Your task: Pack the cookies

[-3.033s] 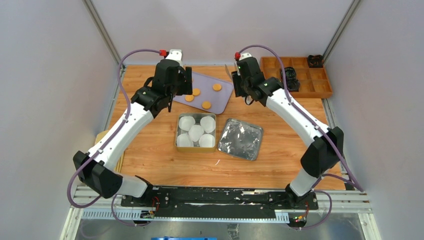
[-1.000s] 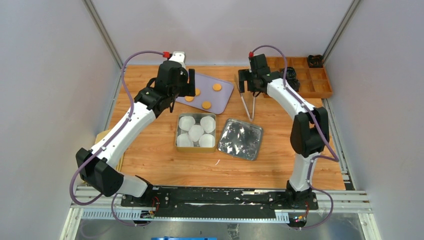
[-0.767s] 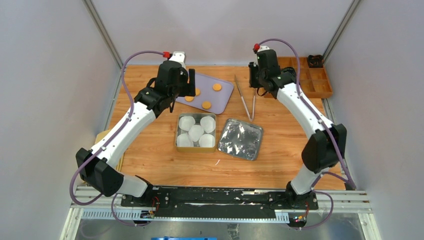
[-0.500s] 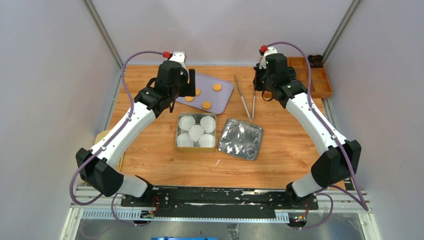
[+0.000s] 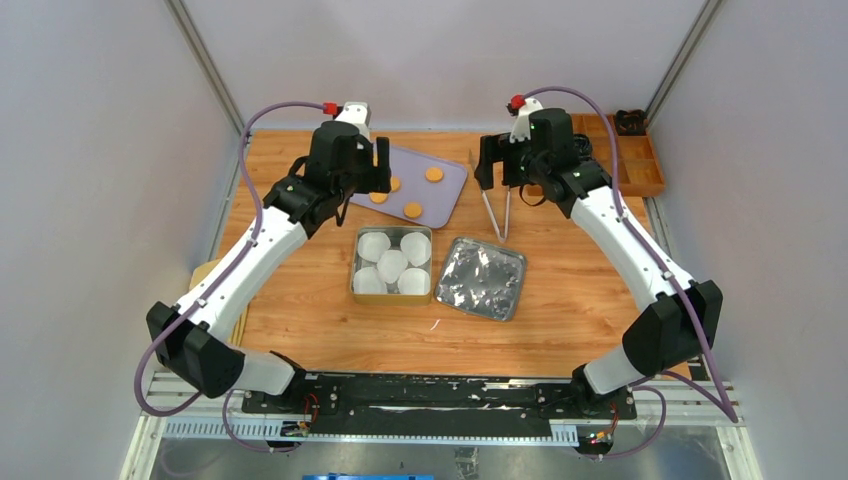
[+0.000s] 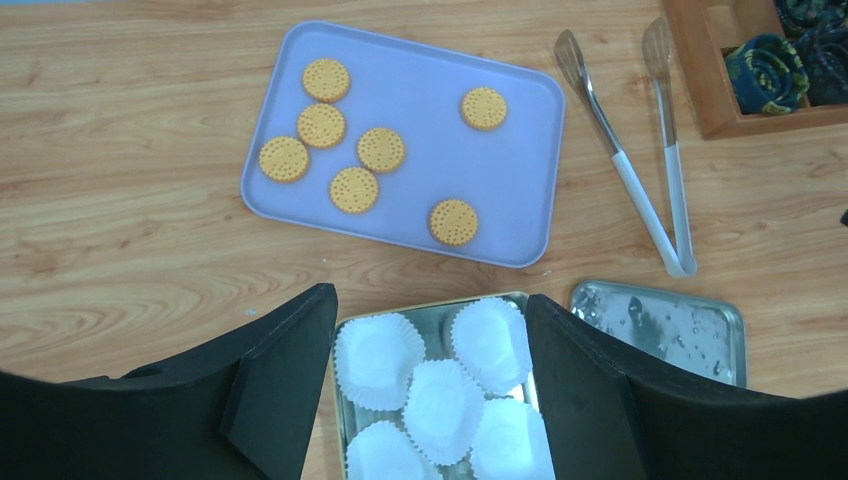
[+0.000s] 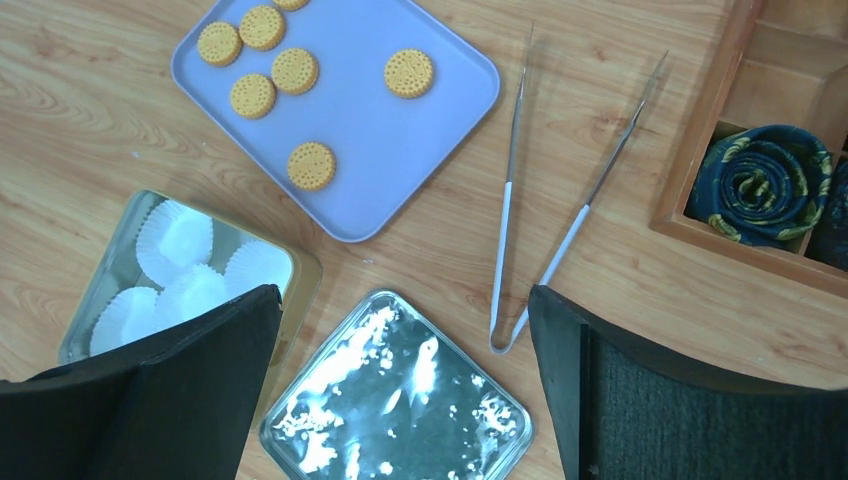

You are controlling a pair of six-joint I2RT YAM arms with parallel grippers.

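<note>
Seven cookies [image 6: 354, 189] lie flat, dotted faces up, on one lavender tray [image 6: 420, 70] at the far side of the wooden surface [image 5: 330, 320]. Five are bunched at the tray's left end, one sits alone toward its far right corner, and one is close to its near edge on the right. Being round, they have no long axis and point no particular way; none overlaps another. The tray's long side runs left to right, slightly skewed. Just nearer than the tray stands one open tin [image 5: 391, 300] holding five white paper cups [image 6: 443, 405]. One silvery lid [image 6: 690, 335] lies flat to the right of the tin. One pair of tongs [image 6: 640, 195] lies right of the tray, its joined end toward the lid and its two tips toward the far edge. One wooden box [image 7: 760, 260] with compartments sits at the far right. The left jaws stand wide apart with nothing between them, above the tray's left end. The right jaws are likewise spread and hold nothing, above the tongs' far tips.
</note>
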